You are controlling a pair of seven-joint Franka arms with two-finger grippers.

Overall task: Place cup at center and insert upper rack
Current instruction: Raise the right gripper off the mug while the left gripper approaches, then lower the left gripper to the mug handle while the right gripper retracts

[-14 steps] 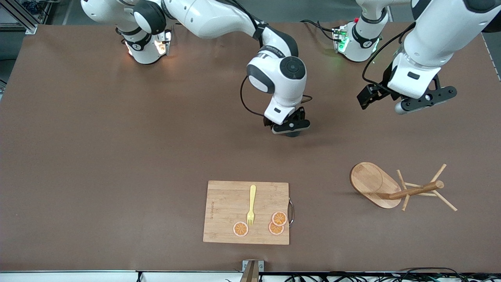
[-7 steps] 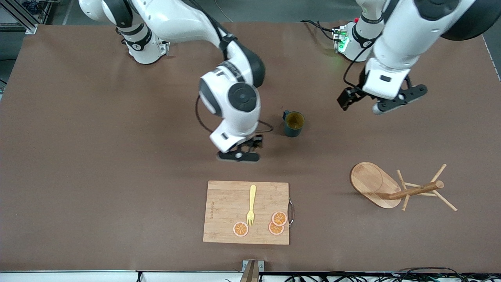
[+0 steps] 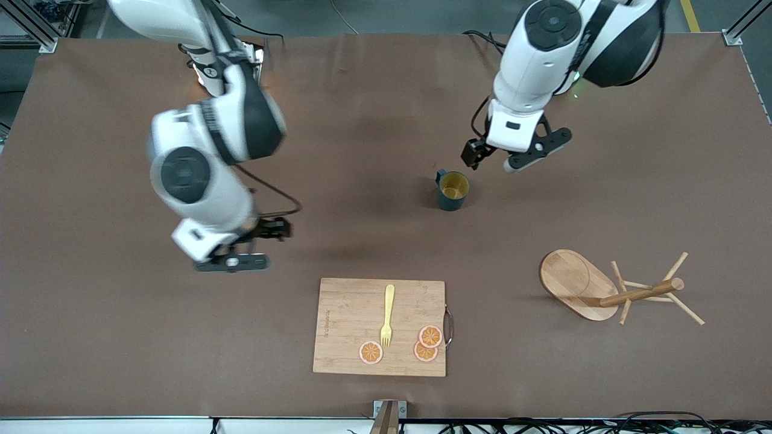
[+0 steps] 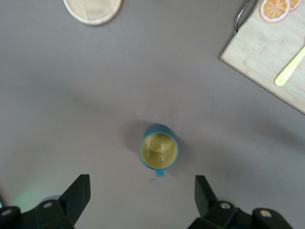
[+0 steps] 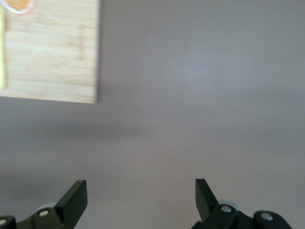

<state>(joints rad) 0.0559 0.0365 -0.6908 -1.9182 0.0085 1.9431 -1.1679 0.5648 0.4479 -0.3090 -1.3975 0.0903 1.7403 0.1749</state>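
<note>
Cup (image 3: 452, 190) is being left upright on table (image 3: 362, 120), apparently ungripped; left gripper (image 3: 515, 152) and right gripper (image 3: 232, 256) are being held spread, empty.

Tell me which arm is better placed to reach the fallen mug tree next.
Left: its open gripper hangs by the cup, toward the mug tree's end of the table. The right gripper is far off.

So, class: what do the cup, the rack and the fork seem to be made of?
Cup: probably glazed ceramic; dark teal outside, glossy mustard inside.
Rack: light wood, likely bamboo; visible grain, matte finish.
Fork: pale yellow, even colour; maybe plastic, hard to tell.
</note>
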